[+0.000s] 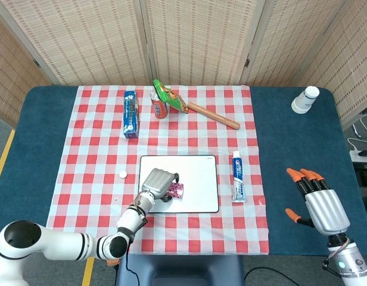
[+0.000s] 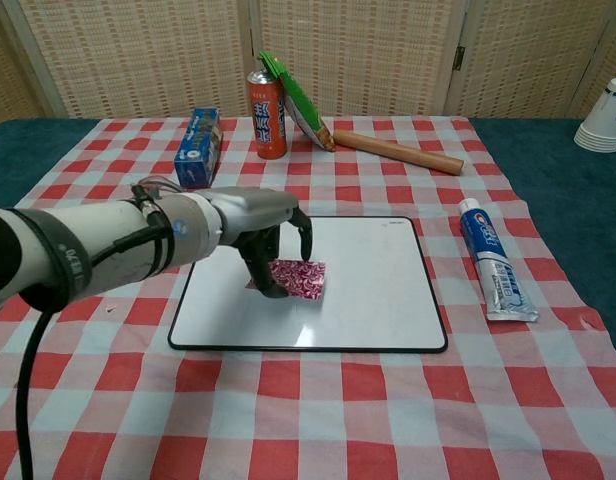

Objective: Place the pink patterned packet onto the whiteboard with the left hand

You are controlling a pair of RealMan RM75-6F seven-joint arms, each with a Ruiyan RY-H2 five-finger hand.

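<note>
Packet (image 2: 297,278) over whiteboard (image 2: 368,300) (chest view)

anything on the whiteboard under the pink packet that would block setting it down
Nothing visible does. The left hand holds the pink patterned packet over the whiteboard, left of its middle, and the board's surface around it is bare. The toothpaste tube lies off its right edge.

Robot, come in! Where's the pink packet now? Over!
Left hand holds pink packet over whiteboard. Right hand open, off the cloth. Nothing in the way.
</note>
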